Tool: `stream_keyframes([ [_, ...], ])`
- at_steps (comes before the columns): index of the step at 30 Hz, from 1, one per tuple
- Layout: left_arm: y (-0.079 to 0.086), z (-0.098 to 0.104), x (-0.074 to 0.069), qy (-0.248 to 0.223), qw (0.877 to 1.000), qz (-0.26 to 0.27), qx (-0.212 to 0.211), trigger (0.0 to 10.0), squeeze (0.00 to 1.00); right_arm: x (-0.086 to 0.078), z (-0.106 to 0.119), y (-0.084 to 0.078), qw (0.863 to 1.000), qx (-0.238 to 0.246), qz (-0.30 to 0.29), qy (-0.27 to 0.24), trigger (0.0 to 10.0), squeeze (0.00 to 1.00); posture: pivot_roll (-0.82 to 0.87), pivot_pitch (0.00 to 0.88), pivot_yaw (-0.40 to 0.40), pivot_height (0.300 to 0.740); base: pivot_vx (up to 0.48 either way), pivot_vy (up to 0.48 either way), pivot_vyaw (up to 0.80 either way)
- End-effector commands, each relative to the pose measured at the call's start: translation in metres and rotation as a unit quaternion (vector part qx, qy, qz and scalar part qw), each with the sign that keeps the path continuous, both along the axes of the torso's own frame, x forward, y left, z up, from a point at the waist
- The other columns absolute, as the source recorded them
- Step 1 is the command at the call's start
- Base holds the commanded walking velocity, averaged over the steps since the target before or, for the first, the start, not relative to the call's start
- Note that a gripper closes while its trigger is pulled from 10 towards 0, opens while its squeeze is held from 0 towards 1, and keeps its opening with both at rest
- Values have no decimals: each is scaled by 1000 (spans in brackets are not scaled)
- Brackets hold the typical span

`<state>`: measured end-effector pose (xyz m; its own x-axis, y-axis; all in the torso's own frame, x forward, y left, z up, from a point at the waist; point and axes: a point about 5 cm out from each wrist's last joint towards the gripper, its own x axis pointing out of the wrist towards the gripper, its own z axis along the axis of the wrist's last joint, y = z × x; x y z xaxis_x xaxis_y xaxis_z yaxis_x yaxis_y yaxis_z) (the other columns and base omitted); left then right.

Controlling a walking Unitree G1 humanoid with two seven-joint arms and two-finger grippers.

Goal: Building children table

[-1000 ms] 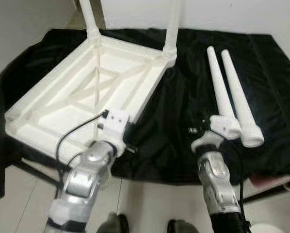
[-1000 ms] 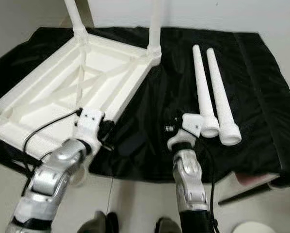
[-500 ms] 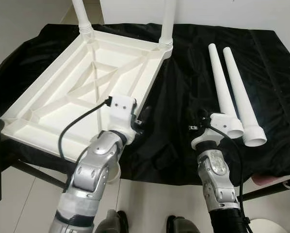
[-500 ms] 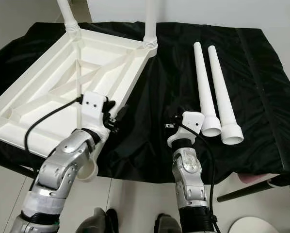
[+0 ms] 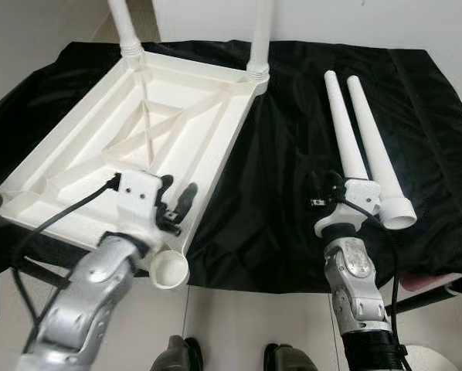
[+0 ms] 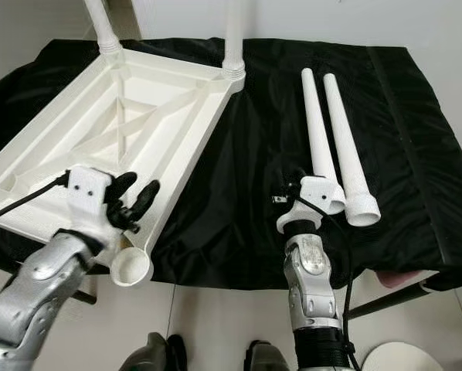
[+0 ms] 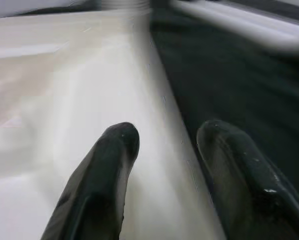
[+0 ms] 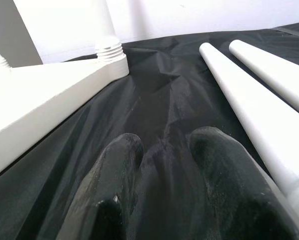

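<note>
Two loose white legs (image 5: 362,147) lie side by side on the black-draped bench (image 5: 439,131), their long axes running away from us, wide socket ends nearest. Our right end effector (image 8: 162,165) rests on the cloth just beside the nearer leg, which lies to its right, so this arm is the closer one. Its fingers (image 8: 114,170) are slightly spread and hold nothing. Our left end effector (image 6: 138,199), fingers parted and empty, hovers above the right long rim of the upturned tabletop (image 5: 138,131), beside an empty corner socket (image 5: 170,270).
</note>
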<state>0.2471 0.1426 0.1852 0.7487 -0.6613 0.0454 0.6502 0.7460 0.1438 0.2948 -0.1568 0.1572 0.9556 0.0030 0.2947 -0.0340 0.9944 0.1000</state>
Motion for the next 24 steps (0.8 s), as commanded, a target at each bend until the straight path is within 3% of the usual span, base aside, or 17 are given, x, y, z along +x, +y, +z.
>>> stream_keyframes([
  [1, 5, -5, -8, 17, 998, -56, 18, 10000, 0, -1, -2, 0, 1000, 4, 0, 7, 10000, 0, -112, 189, 65, 740, 0, 0, 0],
  [7, 25, -10, -12, 23, 998, -41, 52, 10000, 0, -1, -4, 1, 1000, 2, 5, 9, 10000, 0, -104, 191, 58, 740, 0, 0, 0],
  [19, 51, -10, -14, 32, 996, -22, 76, 10000, 0, -1, -2, -2, 1000, -1, 3, 7, 10000, 0, -103, 201, 58, 740, 0, 0, 0],
  [24, 85, -17, -12, 30, 987, 15, 158, 10000, 0, -2, -2, -6, 1000, -5, 1, 8, 10000, 0, -95, 199, 57, 740, 0, 0, 0],
])
